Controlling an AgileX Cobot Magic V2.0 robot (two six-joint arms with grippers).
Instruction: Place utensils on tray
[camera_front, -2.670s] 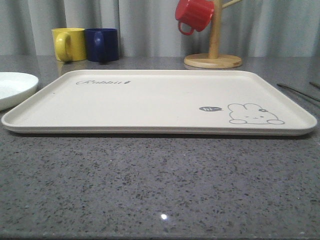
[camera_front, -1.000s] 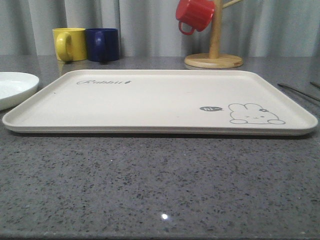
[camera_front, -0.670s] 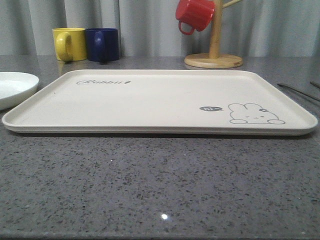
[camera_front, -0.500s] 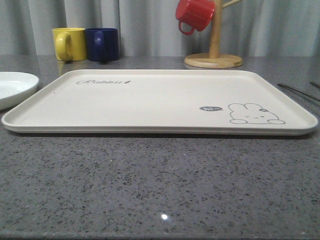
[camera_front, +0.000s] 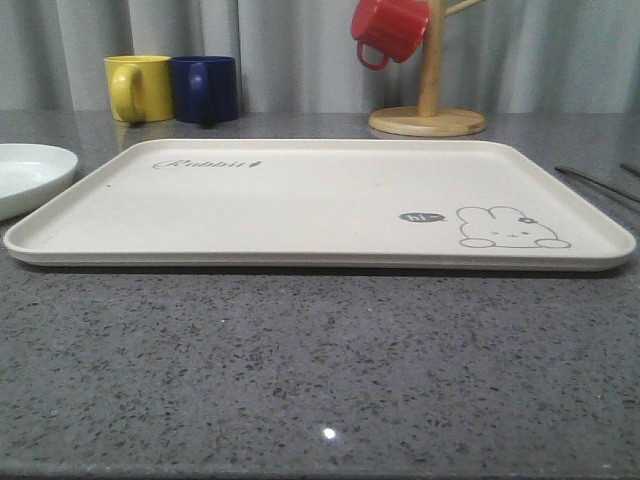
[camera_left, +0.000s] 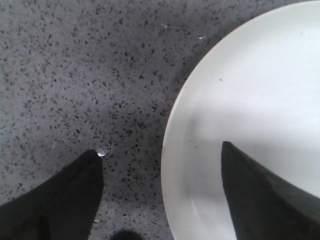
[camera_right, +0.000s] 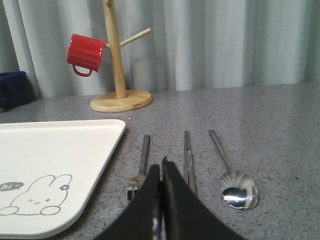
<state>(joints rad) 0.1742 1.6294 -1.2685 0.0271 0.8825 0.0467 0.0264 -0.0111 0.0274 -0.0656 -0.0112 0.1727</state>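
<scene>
As before, tray (camera_front: 300, 200) bare; utensils (camera_right: 187, 155) beside it.

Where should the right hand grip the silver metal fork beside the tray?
Probably mid-handle on the slim silver metal fork, coming straight down with fingers closing across its width. It lies flat on the grey speckled counter, and the handle is bare between the cream rectangular tray and flat silver chopsticks.
</scene>
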